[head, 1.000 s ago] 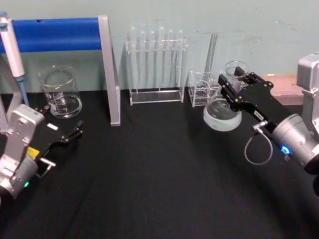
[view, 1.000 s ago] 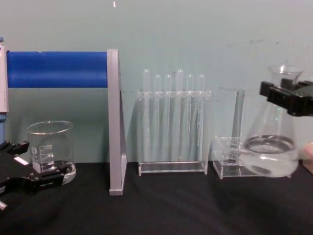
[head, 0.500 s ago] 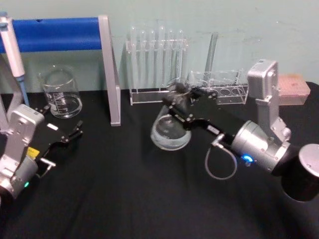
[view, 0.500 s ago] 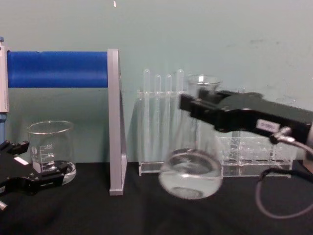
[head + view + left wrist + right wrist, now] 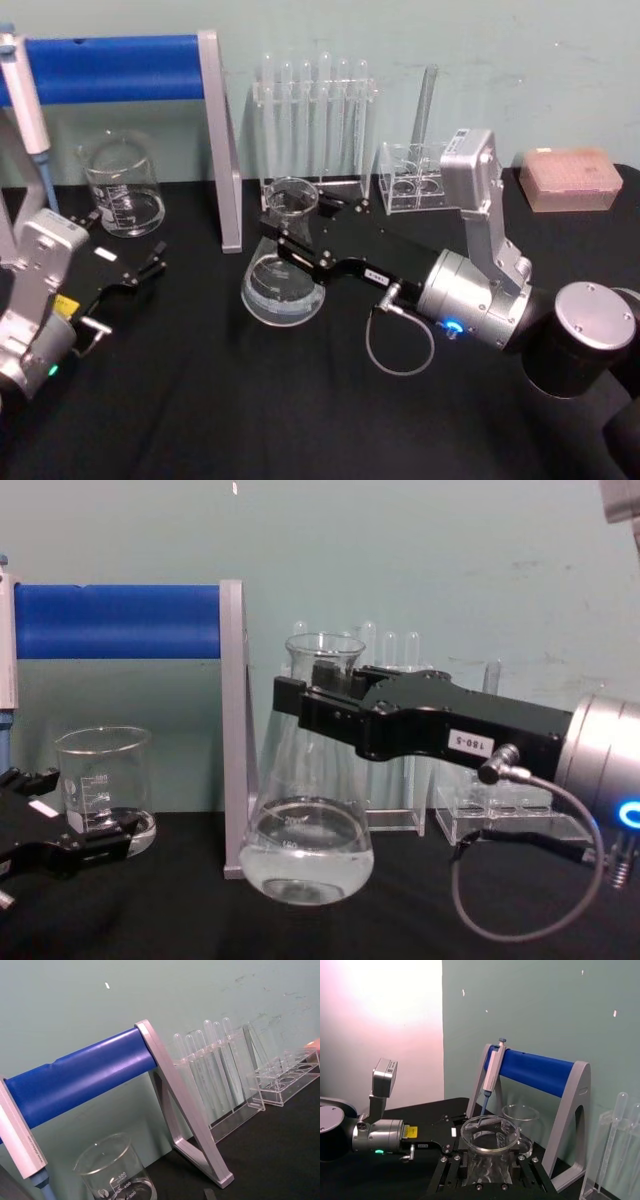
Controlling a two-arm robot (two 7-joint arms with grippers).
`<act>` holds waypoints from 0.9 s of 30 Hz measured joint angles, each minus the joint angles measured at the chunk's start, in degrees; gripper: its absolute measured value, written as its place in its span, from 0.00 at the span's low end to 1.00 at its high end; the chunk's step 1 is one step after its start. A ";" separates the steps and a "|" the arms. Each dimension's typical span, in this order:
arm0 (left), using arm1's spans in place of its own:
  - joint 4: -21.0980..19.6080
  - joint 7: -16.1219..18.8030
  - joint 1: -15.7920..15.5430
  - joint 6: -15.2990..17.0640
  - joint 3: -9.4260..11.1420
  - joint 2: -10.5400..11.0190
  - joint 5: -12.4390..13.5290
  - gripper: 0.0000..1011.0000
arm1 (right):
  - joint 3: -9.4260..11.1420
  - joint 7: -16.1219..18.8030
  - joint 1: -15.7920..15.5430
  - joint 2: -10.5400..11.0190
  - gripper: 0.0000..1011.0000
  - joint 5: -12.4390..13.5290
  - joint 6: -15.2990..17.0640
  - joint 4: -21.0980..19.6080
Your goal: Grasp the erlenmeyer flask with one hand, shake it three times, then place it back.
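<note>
Erlenmeyer flask point(image 5: 282, 288) has swung farther left — neck gripped by right hand point(image 5: 291, 238) — left hand point(image 5: 148, 268) parked, spread.

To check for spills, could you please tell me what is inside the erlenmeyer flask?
Clear liquid sits in the wide base of the erlenmeyer flask; the right gripper, clamped on its neck, covers the inside there. The left gripper rests near the beaker.
</note>
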 joint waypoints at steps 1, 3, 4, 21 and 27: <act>0.00 0.00 0.00 0.00 0.00 0.00 0.00 0.99 | -0.06 -0.36 0.03 0.01 0.44 0.12 -0.13 0.02; 0.00 0.00 0.00 0.01 0.00 0.00 0.00 0.99 | 0.03 -1.41 -0.09 0.07 0.44 0.20 -0.54 0.00; 0.00 0.00 0.00 0.00 0.00 0.00 0.00 0.99 | 0.16 -1.87 -0.24 0.09 0.44 0.19 -0.69 -0.05; 0.00 0.00 0.00 0.00 0.00 0.00 0.00 0.99 | 11.23 -22.37 -8.77 -0.53 0.44 -6.26 -1.64 -5.37; 0.00 0.00 0.00 0.00 0.00 0.00 0.00 0.99 | 14.81 -27.36 -11.62 -0.94 0.44 -8.38 0.38 -7.42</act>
